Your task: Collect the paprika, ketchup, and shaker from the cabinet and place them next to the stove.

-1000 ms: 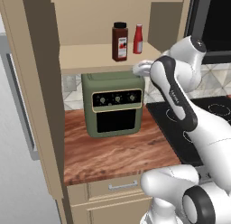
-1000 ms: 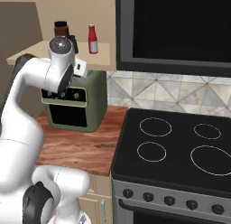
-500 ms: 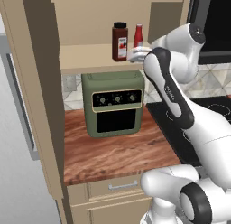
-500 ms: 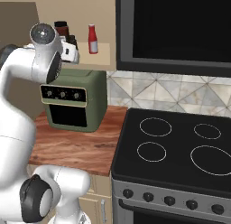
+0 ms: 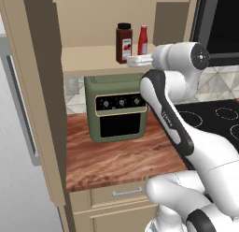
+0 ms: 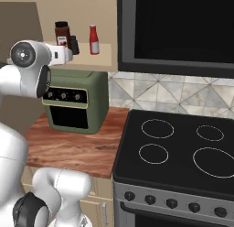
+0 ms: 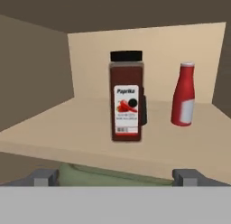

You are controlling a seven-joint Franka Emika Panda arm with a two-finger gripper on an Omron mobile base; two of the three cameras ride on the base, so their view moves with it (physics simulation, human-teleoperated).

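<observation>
Cabinet [image 7: 90,123] shelf: ketchup [image 7: 183,94] beside paprika [image 7: 127,97]; toaster oven [image 5: 119,107] below.

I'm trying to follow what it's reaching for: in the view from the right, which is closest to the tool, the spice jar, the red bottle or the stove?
1. Spice jar: on the shelf, just beyond the tool.
2. Red bottle: same shelf, further right.
3. Stove: far below, to the right.
</observation>
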